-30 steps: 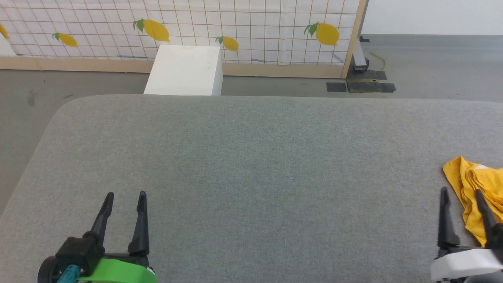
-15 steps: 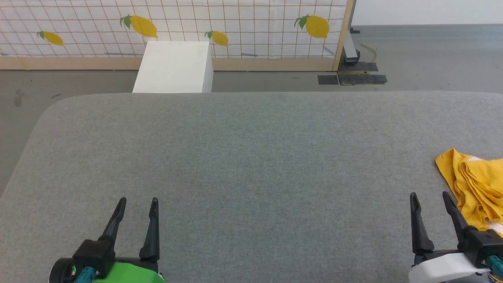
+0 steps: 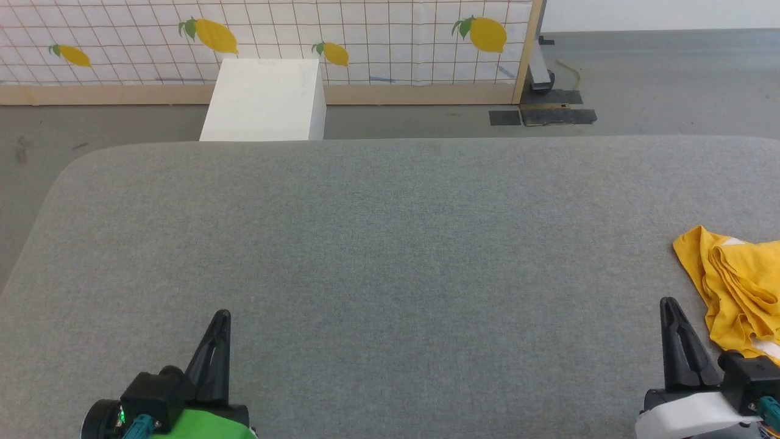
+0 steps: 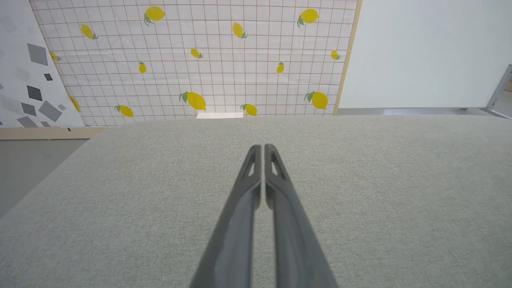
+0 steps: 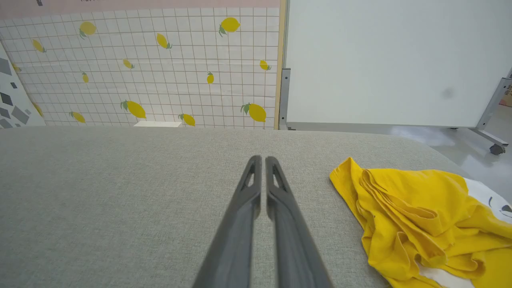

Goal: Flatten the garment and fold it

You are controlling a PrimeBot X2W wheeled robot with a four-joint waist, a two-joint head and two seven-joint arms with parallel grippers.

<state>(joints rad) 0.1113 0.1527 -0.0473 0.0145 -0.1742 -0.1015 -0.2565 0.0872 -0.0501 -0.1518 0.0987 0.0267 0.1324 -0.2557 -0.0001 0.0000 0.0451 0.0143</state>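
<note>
Closest to you, the left gripper (image 3: pixel 222 316) sits low on the left. Its two fingers are pressed together with nothing in them. The right gripper (image 3: pixel 668 303) sits low on the right, fingers together too, holding nothing. Both hang over the grey table (image 3: pixel 390 244).

Your first job, I think, is to get the shirt (image 3: pixel 737 286). Open the right fingers before you reach, because closed fingers cannot pinch cloth. Go for the edge nearest that gripper, just beside it on the right. Pinch one layer if you can. Then pull it slowly toward the middle of the table, where there is lots of room. After that, bring the left gripper over so each one can hold a corner. Be careful: the shirt lies near the table's right edge, and a wrong push could slide it off.

The shirt is bright yellow and looks soft. It lies in a crumpled heap with many folds bunched up, not flat at all. A bit of white print with thin black lines peeks out on its right side.

Farther back, a white box (image 3: pixel 265 100) stands on the floor before a wall (image 3: pixel 365 36) with lemons on it.
</note>
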